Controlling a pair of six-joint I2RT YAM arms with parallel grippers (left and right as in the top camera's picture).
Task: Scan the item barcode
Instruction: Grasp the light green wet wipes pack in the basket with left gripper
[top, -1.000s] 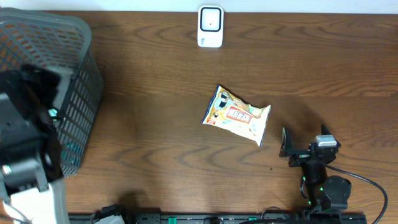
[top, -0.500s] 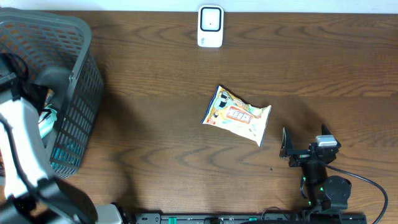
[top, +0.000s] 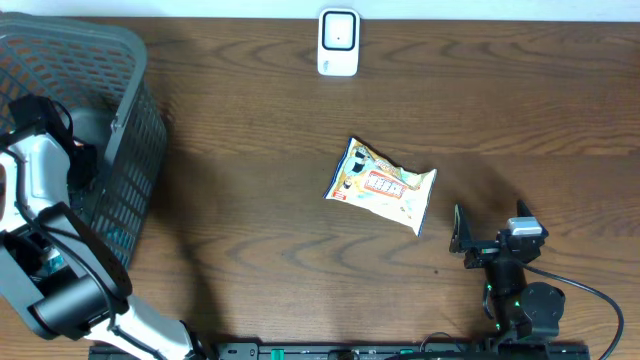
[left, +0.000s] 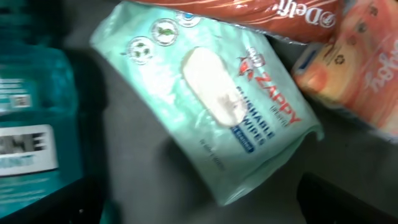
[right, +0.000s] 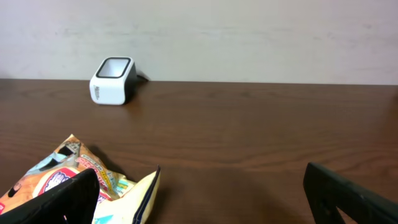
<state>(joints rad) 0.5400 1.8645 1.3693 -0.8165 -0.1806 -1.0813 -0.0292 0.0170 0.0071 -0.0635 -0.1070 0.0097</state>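
My left hand (top: 82, 165) was down inside the grey basket (top: 135, 60), spread wide and holding nothing, above a mint pack of Zappy flushable wipes (left: 211, 106) that lay between a teal bottle (left: 31, 124) and orange packets (left: 367, 68). The snack packet (top: 380, 186) lay flat in the middle of the bench (top: 250, 150), well apart from the white scanner (top: 338, 42). My right hand (top: 488, 232) sat spread and empty near the packet

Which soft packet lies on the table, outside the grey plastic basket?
The yellow printed snack packet; the pale green wipes pack and orange packs lie inside the grey basket.
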